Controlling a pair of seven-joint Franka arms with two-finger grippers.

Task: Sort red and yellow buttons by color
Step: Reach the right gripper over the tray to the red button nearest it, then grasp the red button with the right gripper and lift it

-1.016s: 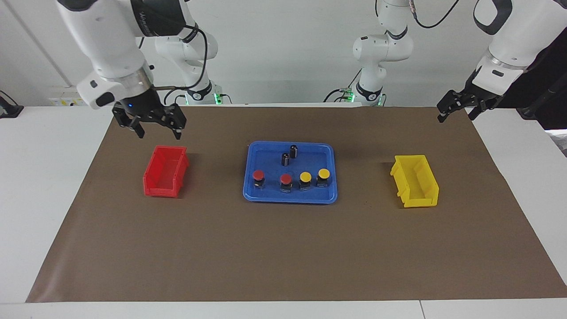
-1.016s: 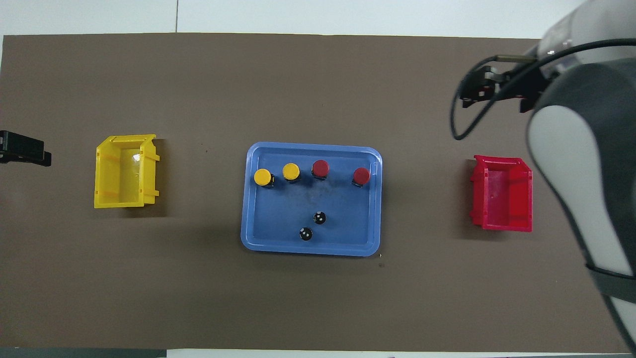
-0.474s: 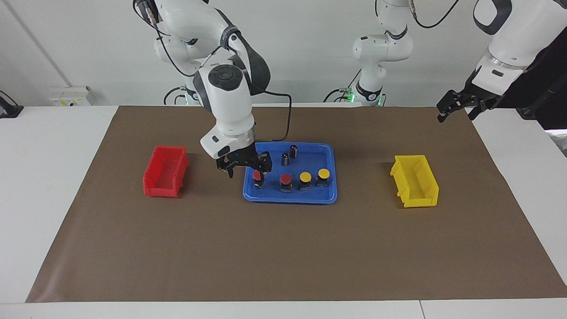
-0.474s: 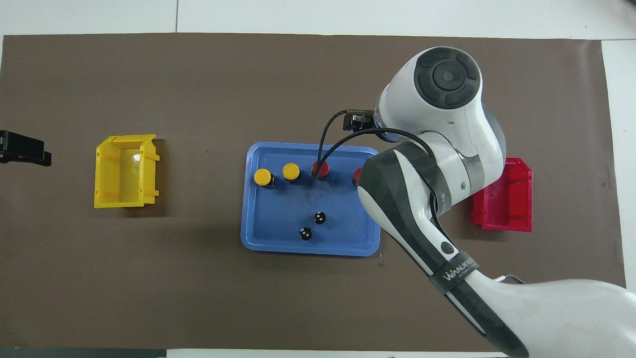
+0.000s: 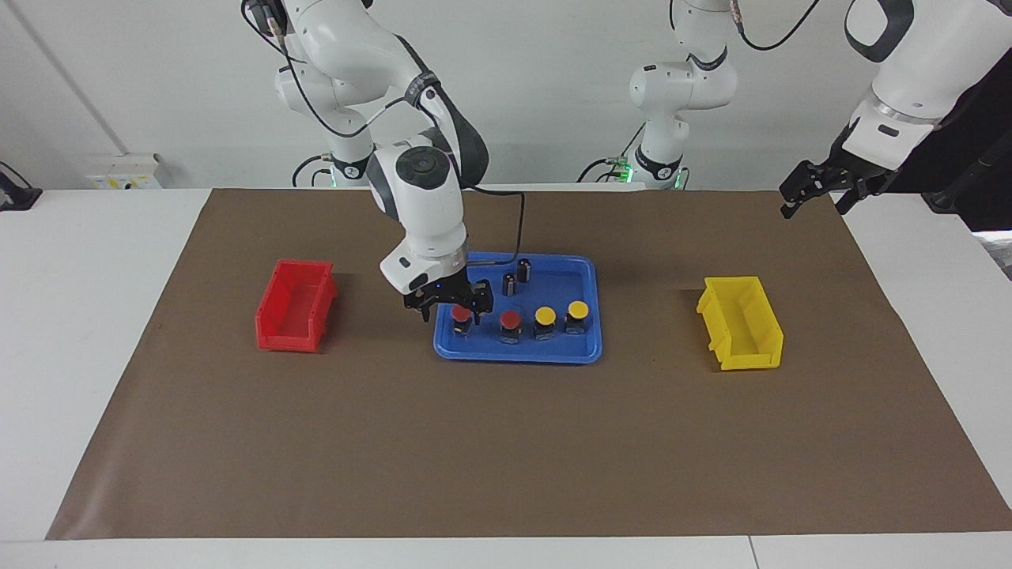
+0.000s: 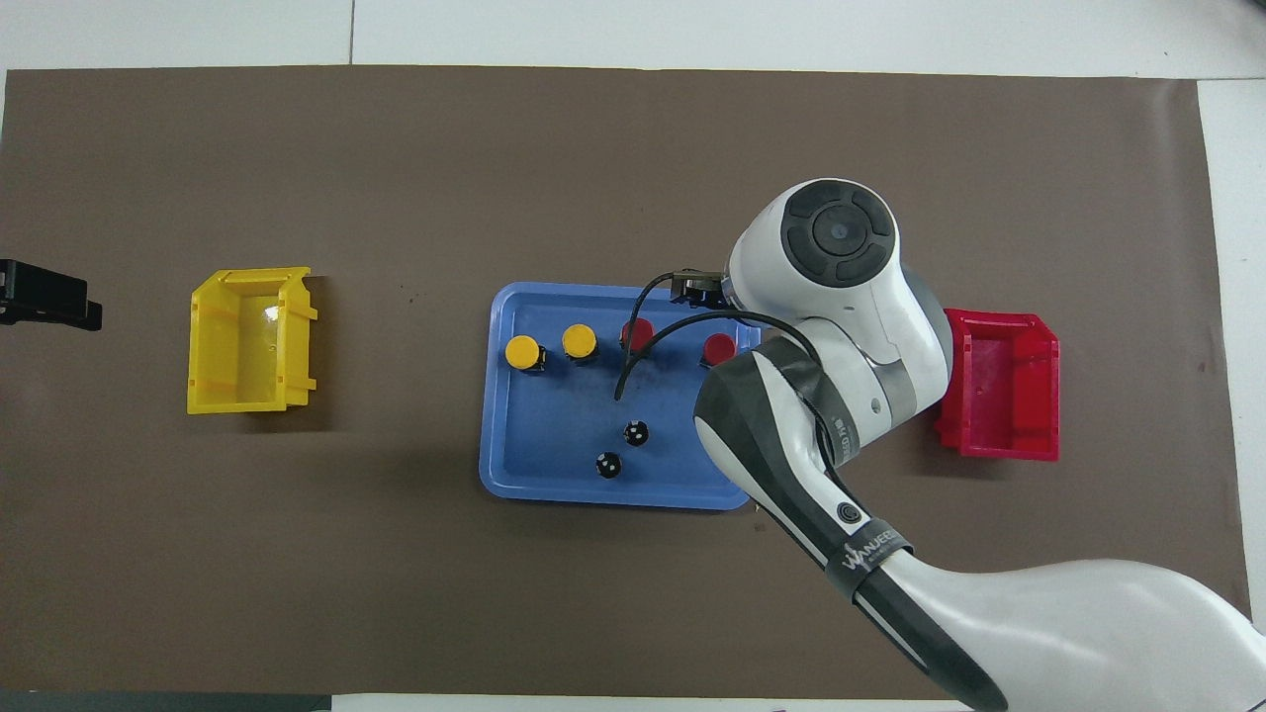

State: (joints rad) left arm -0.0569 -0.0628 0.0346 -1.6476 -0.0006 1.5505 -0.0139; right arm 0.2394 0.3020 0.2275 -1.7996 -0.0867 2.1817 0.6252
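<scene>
Four buttons (image 5: 519, 319) are standing in a row in the blue tray (image 5: 589, 348). Going across the facing view, the right gripper (image 5: 451, 307) is hanging wide-jawed above the end red button (image 5: 461, 318); the left gripper (image 5: 818, 188) is waiting spread apart above the mat's side edge.

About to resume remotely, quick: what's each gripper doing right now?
Right gripper: open, coming down above the end red button in the blue tray, not gripping yet.
Left gripper: open, empty, waiting above the mat's side edge.
</scene>
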